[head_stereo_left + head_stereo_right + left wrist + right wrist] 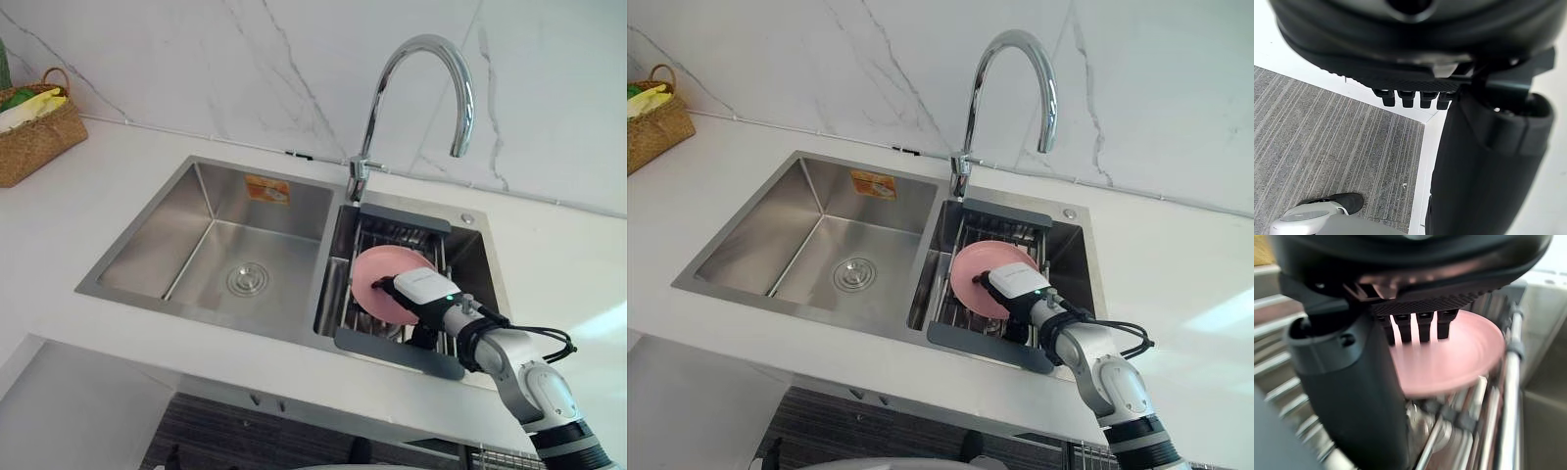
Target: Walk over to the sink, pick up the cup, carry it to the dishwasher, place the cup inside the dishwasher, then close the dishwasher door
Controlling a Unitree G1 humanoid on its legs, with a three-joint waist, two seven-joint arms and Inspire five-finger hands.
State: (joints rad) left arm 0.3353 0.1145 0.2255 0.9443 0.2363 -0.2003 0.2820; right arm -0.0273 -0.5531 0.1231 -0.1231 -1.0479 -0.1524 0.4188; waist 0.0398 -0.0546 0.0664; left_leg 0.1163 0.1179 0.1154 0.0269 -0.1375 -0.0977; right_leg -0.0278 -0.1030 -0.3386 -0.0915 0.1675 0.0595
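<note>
A pink round dish (374,277), shaped more like a plate than a cup, lies tilted in the wire drying rack (392,233) across the sink's right basin. My right hand (423,290) reaches into that basin from the lower right and lies against the dish's front face. In the right wrist view its fingers (1420,325) are spread over the pink dish (1459,355), with the thumb (1352,387) beside it and not curled round the rim. My left hand (1484,161) hangs relaxed above grey carpet, holding nothing.
The empty left basin (225,255) has a drain at its centre. A tall chrome faucet (421,59) arches over the rack. A woven basket (34,132) sits on the white counter (549,264) at the far left. A marble wall stands behind.
</note>
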